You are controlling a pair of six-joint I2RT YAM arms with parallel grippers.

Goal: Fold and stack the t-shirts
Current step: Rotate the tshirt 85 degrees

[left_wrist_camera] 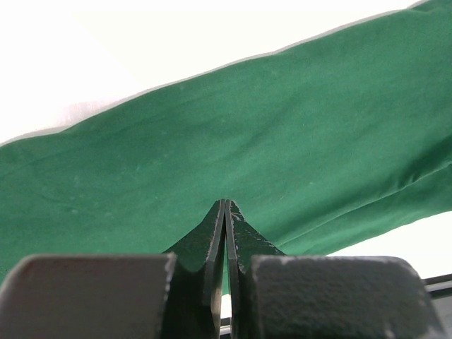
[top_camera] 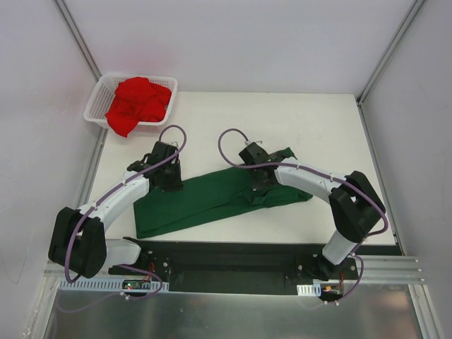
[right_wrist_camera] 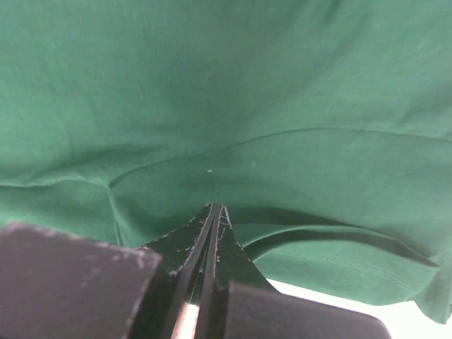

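The dark green t-shirt (top_camera: 212, 201) lies flat on the white table as a long band, slanting from near left to far right. My left gripper (top_camera: 169, 185) is above its left part, jaws shut and empty. My right gripper (top_camera: 260, 189) is just above the shirt's right part, shut and empty. In the wrist views the left gripper (left_wrist_camera: 226, 205) and right gripper (right_wrist_camera: 214, 208) show no gap at the tips. The red t-shirt (top_camera: 139, 102) sits crumpled in the basket.
A white mesh basket (top_camera: 92, 113) stands at the table's far left corner, holding the red shirt. Bare white table (top_camera: 318, 127) lies beyond and right of the green shirt. The black base rail (top_camera: 233, 261) runs along the near edge. Walls close in on both sides.
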